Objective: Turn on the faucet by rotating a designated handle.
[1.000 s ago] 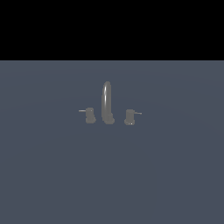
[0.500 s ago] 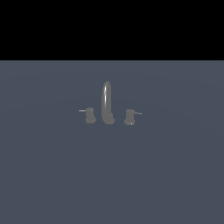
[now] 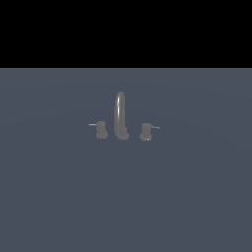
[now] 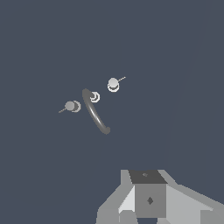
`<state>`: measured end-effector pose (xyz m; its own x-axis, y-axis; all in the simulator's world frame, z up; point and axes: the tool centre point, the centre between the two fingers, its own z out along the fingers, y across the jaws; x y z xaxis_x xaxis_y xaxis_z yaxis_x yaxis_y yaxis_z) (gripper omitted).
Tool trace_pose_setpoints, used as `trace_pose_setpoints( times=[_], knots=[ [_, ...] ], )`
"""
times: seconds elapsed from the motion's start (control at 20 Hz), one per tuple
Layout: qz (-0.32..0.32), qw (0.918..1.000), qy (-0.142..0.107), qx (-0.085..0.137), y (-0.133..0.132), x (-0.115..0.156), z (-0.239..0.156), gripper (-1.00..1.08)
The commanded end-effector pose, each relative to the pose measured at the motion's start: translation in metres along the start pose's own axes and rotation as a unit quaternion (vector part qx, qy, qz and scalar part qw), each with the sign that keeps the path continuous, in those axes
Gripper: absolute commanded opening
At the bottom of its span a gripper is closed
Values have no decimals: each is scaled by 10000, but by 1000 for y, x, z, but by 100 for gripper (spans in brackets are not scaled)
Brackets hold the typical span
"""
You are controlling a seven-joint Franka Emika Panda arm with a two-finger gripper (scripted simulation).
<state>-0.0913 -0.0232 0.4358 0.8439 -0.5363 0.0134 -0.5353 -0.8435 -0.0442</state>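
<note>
Exterior view, left to right: twin knob with lever out toward the view's left; tall arched spout of the faucet at centre; handle with thin lever out toward the view's right and a pale speck at its foot. All seated on plain blue-grey tabletop. No arm visible in this view.

Wrist view: gripper seen only as grey housing at the frame edge; fingertips out of frame, so opening cannot be told; nothing seen in its hold. Faucet set well apart from the gripper, ahead of it, viewed from above. Two round knob tops flank the curved spout; which of the two is the handle cannot be told here. No contact between gripper and faucet.
</note>
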Motion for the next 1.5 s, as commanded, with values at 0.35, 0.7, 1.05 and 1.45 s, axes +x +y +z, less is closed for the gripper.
trace_pose_setpoints(
  times=[0.35,0.7,1.05,1.45],
  knots=[
    [1298,9915,20,-89,-16,70,64,-100],
    [2224,9748,36,-140,-22,115,122,-100],
    [3123,9498,50,-178,-23,154,188,-100],
    [4110,9114,59,-207,-19,186,272,-100]
  ],
)
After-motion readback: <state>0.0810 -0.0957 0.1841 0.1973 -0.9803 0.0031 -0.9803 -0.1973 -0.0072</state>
